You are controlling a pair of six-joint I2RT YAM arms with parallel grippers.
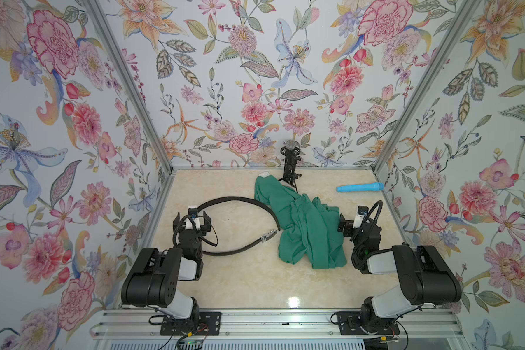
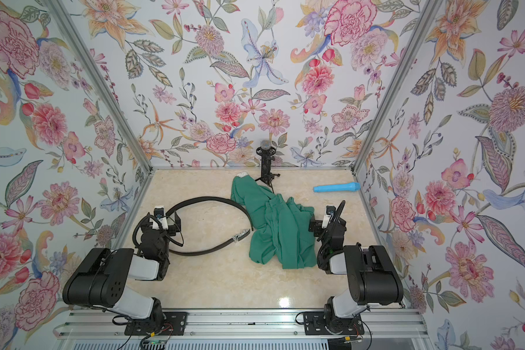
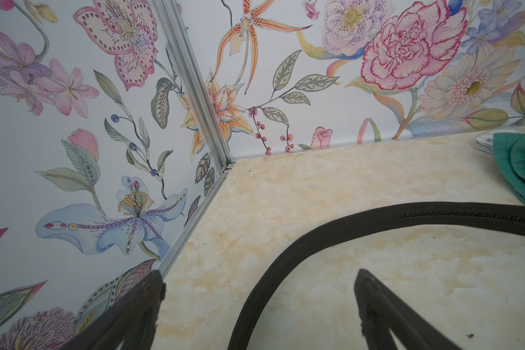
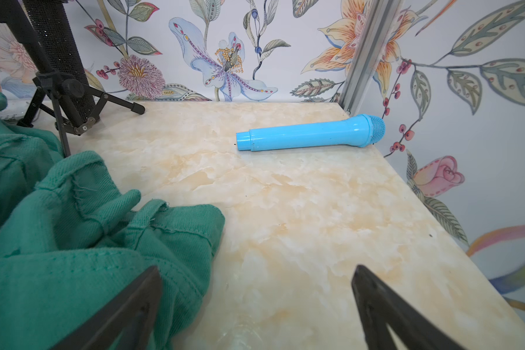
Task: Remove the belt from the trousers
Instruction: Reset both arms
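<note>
1. The belt lay on the table in a big open loop on the left arm's side, out in the open next to the trousers.
2. Its silver buckle sat on the marble just left of the green cloth and wasn't touching it. The plain tail end curved down and stopped right at the cloth's edge. Touching or just beside it, couldn't tell.
3. The trousers were a crumpled teal heap mid-table, with a bit of whitish pocket lining poking out at the far end.
4. The left gripper had its jaws spread wide and gripped nothing. In the left wrist view the strap ran along the table between the two fingers without touching either one.
5. The right gripper was also spread wide and empty, hanging low right beside the trousers' right edge. In the right wrist view one finger overlapped the green fabric and the other was over bare table.
6. Farther out, a black mic on a little tripod stood at the back wall, with the far end of the trousers up against its legs.
7. A blue toy microphone lay on its side near the back right corner, well apart from the cloth.
8. Floral wallpaper covered all three walls.
</note>
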